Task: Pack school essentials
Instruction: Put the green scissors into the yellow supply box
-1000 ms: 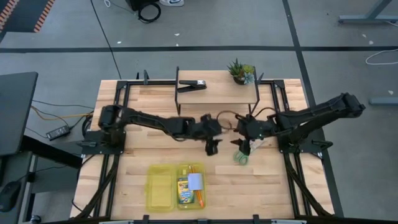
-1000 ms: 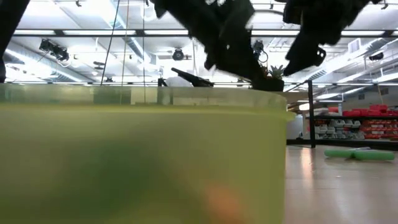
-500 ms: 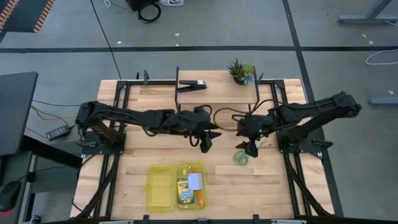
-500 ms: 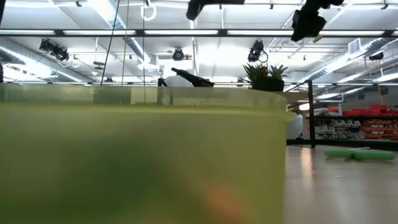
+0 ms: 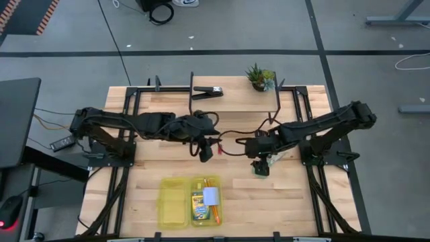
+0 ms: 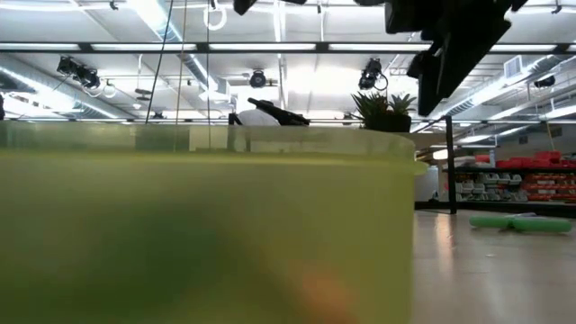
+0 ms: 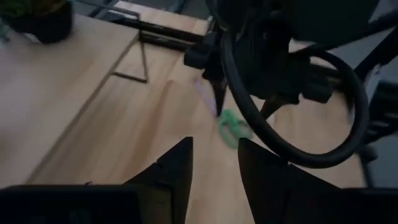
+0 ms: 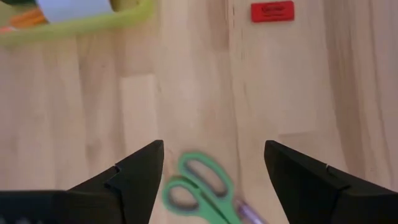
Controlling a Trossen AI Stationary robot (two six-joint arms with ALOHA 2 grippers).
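Note:
My right gripper (image 8: 214, 180) is open and hangs above the green-handled scissors (image 8: 198, 185), one finger on either side and touching nothing. The scissors lie flat on the table (image 5: 260, 169), with the pink-purple pencil (image 8: 250, 214) beside them. A short red piece (image 8: 272, 11) lies farther off on the wood. The yellow-green box (image 5: 190, 202) near the table's near edge holds the crayon box (image 5: 199, 206), the pale bluish-white block (image 5: 211, 195) and the orange pencil (image 5: 216, 212). My left gripper (image 5: 205, 149) is open over the table's middle, holding nothing.
A small potted plant (image 5: 259, 77) and a black clip-like tool (image 5: 207, 92) sit on the raised shelf at the far edge. Black frame rails run along both sides of the table. The box wall (image 6: 207, 225) fills most of the low view.
My left gripper has drawn back toward the table's left edge and risen out of the low view. My right gripper has shifted slightly toward the near-left and come down over the scissors, which have stayed where they were.

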